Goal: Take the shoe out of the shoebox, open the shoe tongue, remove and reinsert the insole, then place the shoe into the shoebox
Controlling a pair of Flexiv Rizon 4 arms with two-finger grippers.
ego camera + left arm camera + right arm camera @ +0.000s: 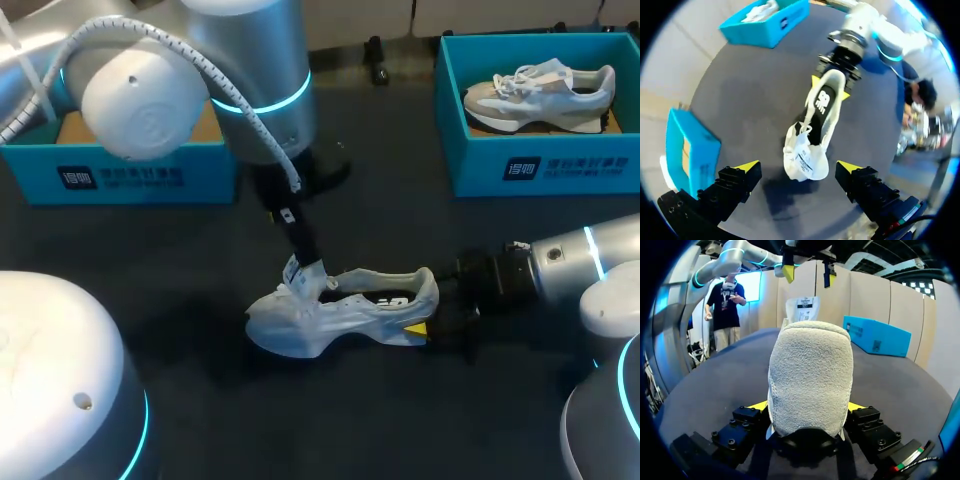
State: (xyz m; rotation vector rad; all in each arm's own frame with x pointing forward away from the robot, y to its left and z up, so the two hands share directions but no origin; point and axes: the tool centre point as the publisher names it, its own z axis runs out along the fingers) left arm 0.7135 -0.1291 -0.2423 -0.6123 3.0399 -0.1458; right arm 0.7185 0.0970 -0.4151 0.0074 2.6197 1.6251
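Observation:
A pale grey shoe (340, 312) lies on the dark table, toe toward my left arm. My right gripper (432, 318) is shut on its heel; in the right wrist view the fuzzy heel (810, 375) fills the gap of the right gripper (807, 407), a yellow tip on each side. My left gripper (305, 272) hangs just over the raised tongue. In the left wrist view the left gripper (799, 167) is open wide, the tongue (807, 159) between its tips without touching either. The black insole (822, 100) shows inside the shoe (812, 132).
An open blue shoebox (130, 170) stands at the back left, partly behind my left arm. A second blue box (540, 165) at the back right holds another pale shoe (540, 92). Bare dark table surrounds the shoe.

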